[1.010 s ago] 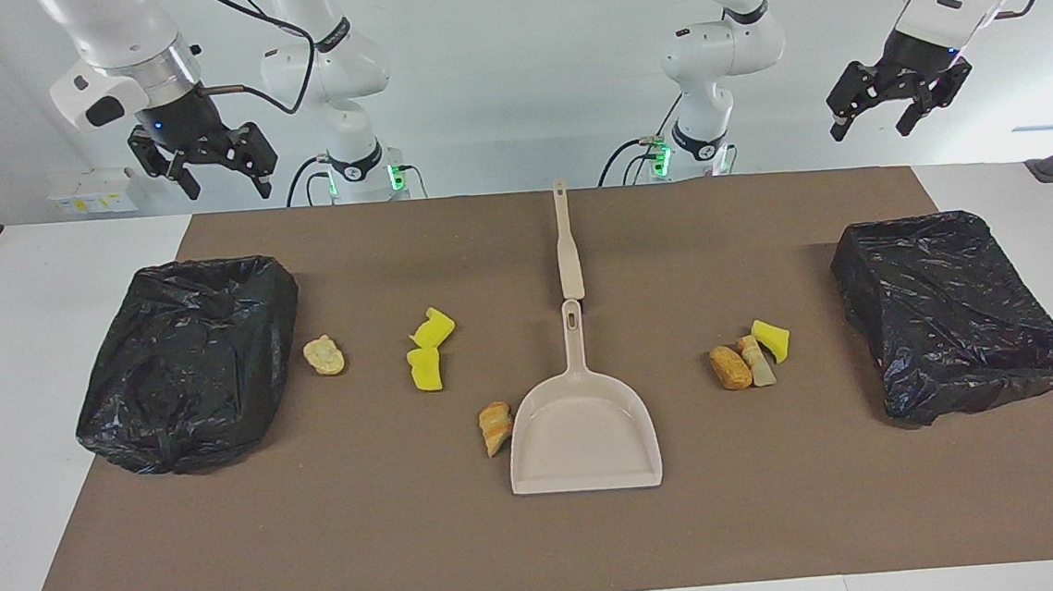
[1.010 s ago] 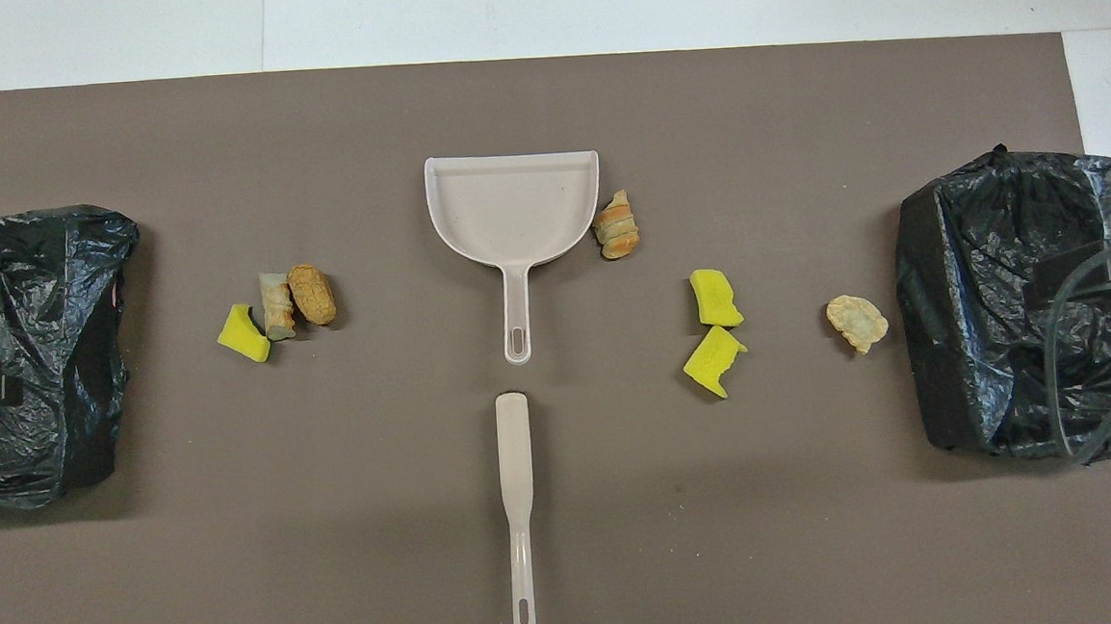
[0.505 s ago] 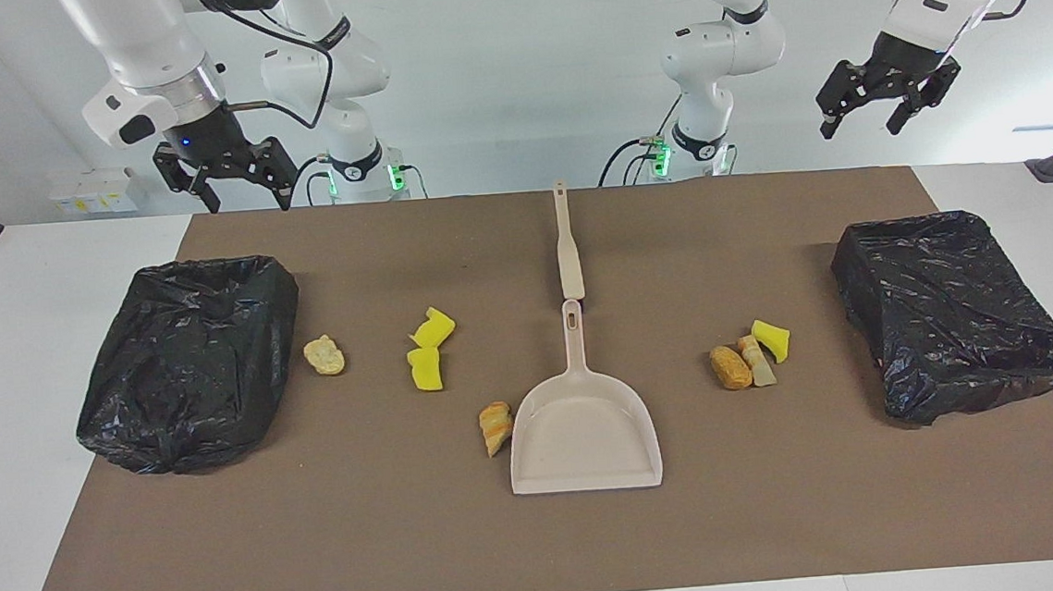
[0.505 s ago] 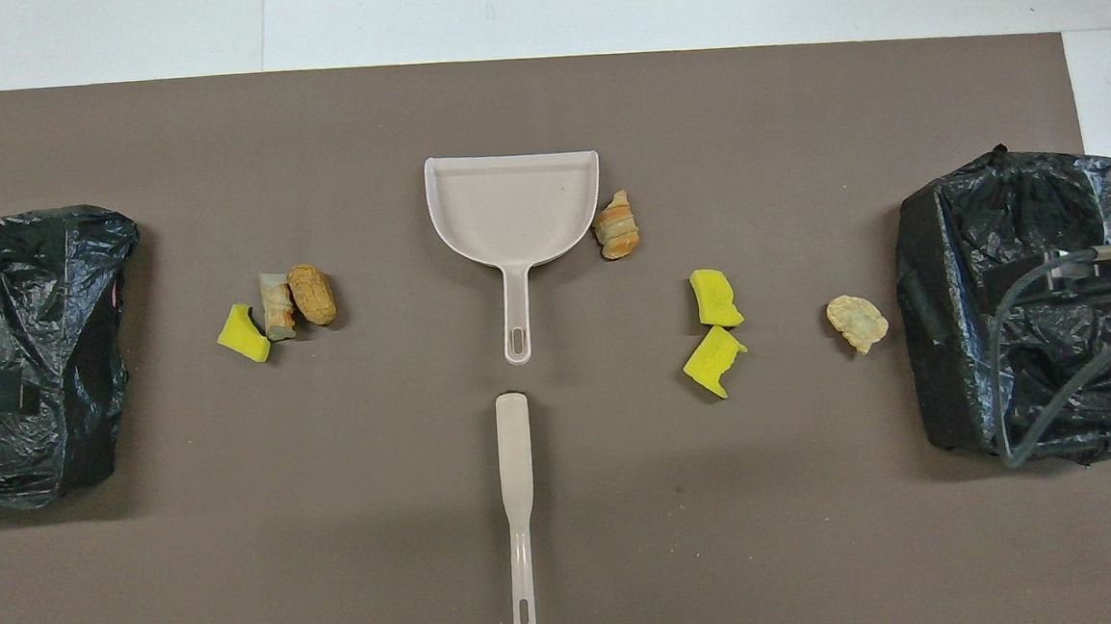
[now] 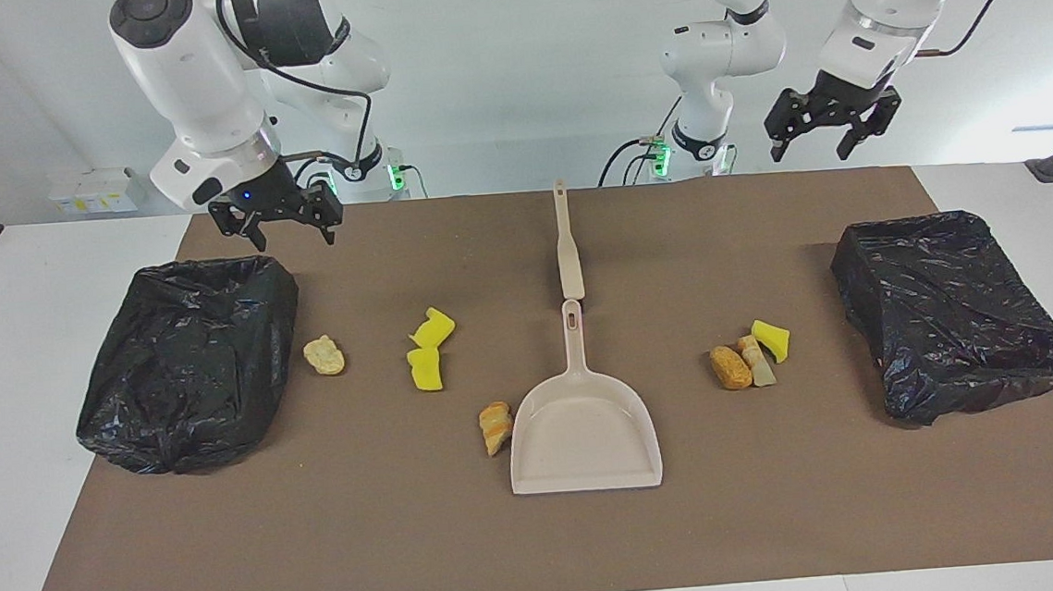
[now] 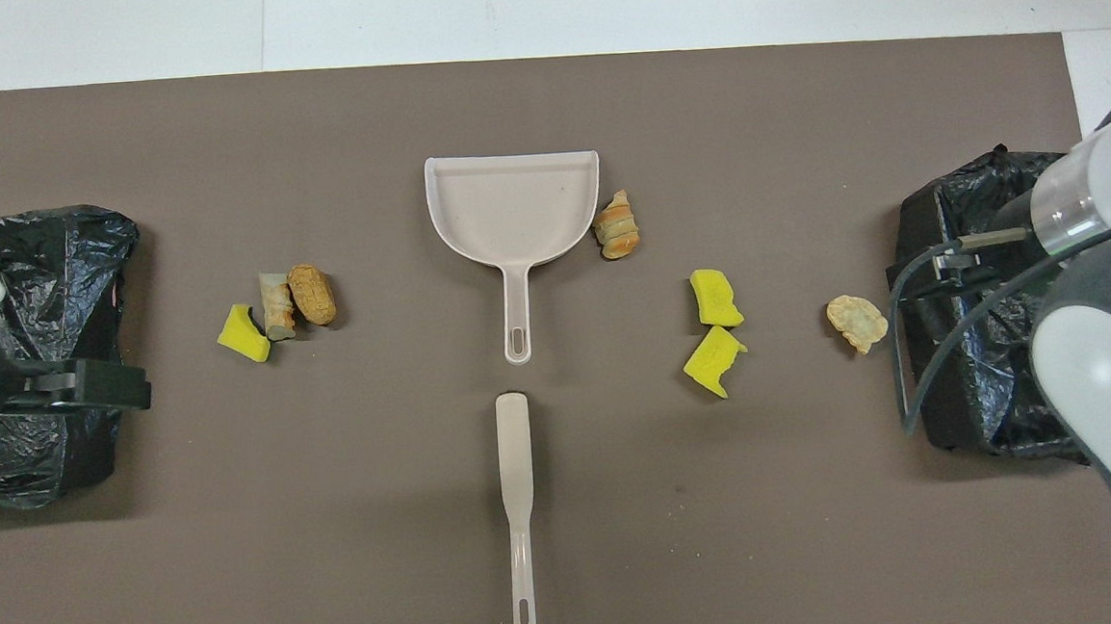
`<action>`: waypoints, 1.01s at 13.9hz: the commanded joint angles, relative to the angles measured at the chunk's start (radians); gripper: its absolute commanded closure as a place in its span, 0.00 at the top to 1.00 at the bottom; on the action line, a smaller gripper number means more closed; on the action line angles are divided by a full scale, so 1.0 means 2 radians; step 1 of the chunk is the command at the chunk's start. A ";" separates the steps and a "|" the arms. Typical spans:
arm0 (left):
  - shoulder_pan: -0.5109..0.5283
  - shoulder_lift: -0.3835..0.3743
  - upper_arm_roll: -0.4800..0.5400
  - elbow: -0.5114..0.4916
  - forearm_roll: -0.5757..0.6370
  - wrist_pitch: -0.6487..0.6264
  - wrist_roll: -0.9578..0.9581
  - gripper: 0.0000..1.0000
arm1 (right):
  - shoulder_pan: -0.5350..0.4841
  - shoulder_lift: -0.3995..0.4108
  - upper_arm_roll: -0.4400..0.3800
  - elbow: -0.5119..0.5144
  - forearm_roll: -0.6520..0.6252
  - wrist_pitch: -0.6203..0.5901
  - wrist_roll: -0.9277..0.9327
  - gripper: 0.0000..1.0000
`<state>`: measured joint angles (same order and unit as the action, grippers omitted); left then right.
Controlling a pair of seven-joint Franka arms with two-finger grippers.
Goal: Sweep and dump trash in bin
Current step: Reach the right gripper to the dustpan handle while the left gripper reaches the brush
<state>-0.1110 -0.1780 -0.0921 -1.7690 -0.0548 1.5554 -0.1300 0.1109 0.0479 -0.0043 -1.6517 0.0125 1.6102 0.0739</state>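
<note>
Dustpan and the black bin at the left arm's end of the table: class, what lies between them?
Three scraps in a tight cluster: a tan bread lump, a pale striped scrap and a yellow sponge chunk, between dustpan and bin. Both views show it.

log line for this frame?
stage: approach, nothing grasped | right gripper: open, over mat by bin | left gripper: open, raised | trash: on mat | dustpan, brush: untouched
</note>
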 commanded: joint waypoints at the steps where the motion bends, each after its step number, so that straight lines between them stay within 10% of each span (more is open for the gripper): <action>1: -0.061 -0.013 0.006 -0.063 -0.003 0.053 -0.076 1.00 | 0.004 0.034 0.008 0.020 0.010 0.017 0.001 1.00; 14: -0.287 0.020 0.005 -0.260 -0.006 0.267 -0.226 1.00 | 0.060 0.106 0.024 0.006 0.072 0.118 0.097 1.00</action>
<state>-0.6426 -0.1439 -0.1008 -2.2208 -0.0593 2.0006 -0.5413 0.2247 0.2512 0.0447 -1.6274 0.0862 1.8204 0.2310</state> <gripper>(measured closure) 0.000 0.000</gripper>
